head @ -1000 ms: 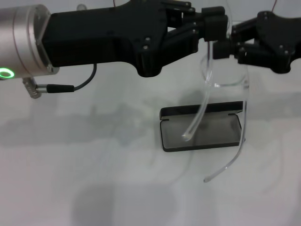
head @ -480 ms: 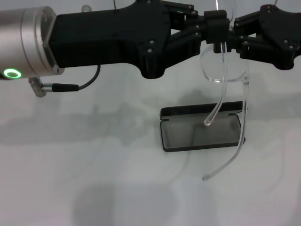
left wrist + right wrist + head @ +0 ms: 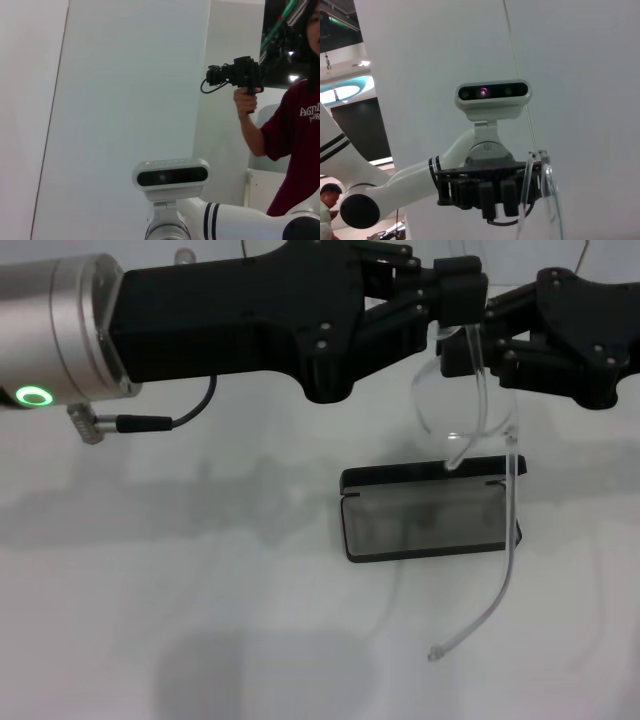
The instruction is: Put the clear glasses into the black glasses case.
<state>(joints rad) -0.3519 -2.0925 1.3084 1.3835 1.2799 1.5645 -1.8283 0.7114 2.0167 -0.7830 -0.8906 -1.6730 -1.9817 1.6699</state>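
Head view: the clear glasses (image 3: pixel 470 410) are held up in the air, clamped by the fingers of the left gripper (image 3: pixel 452 300) and the right gripper (image 3: pixel 478 338). The black glasses case (image 3: pixel 430 512) lies open on the tabletop (image 3: pixel 200 620), right of the middle. Next, it seems the loose arms must be folded and the glasses lowered in.

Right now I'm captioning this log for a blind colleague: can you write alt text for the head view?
Both grippers, left and right, hold the clear glasses in the air above the open black glasses case on a white table. One temple arm hangs down past the case's front edge.
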